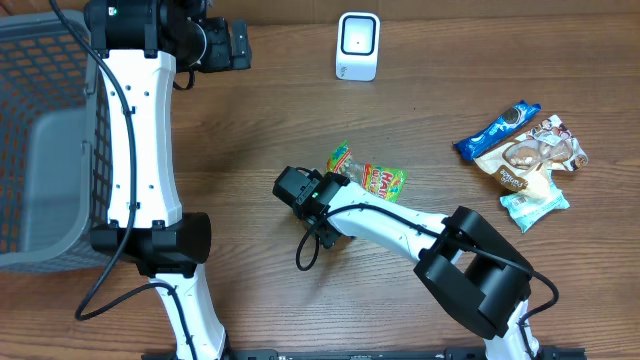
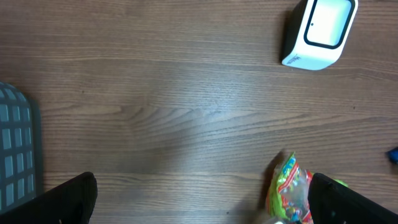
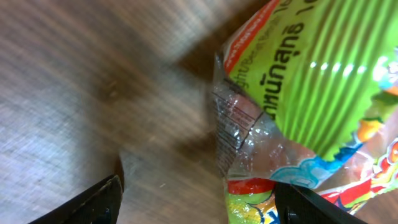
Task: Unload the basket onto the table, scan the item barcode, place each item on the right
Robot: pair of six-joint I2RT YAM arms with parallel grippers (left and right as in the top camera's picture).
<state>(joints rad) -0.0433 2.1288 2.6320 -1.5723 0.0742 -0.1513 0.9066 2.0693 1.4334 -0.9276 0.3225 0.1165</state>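
The candy bag (image 1: 372, 178) lay loose on the counter (image 1: 250, 150); the right gripper (image 3: 198, 186) stood open over its nine o'clock edge, the left gripper (image 2: 204, 190) open, empty; pickup was judged in hand; closure was needed, then the barcode (image 3: 231, 123) turned to the scanner (image 1: 357, 46) at twelve o'clock.

Grey basket (image 1: 60, 60); snack packets (image 1: 530, 155)

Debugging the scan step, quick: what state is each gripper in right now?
Left gripper: open, holding nothing.
Right gripper: open, fingers spread around the candy bag, not clamped on it.
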